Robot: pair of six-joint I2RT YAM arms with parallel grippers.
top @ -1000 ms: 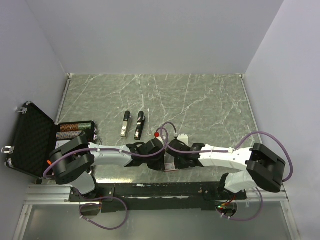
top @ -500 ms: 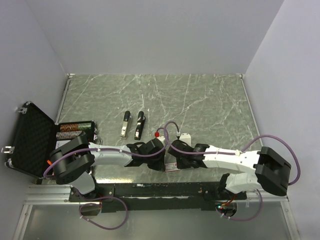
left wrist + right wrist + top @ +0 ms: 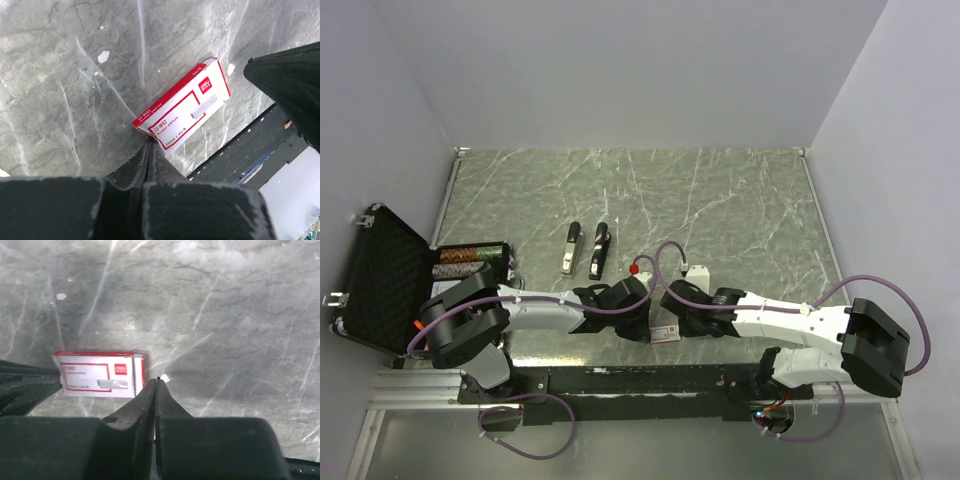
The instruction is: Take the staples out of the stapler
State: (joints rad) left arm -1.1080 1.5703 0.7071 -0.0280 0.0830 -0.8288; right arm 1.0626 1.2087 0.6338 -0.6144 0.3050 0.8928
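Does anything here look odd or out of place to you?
Mildly: the left gripper and right gripper, both shut, crowd a red-and-white box at the near edge of the table, while the two staplers lie farther back, untouched.

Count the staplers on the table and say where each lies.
2. The left stapler and the right stapler lie side by side, apart, left of the table's middle. Others may be hidden from view.

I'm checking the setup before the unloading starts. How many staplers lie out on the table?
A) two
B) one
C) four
A: a lighter stapler and a darker stapler lie side by side on the table.
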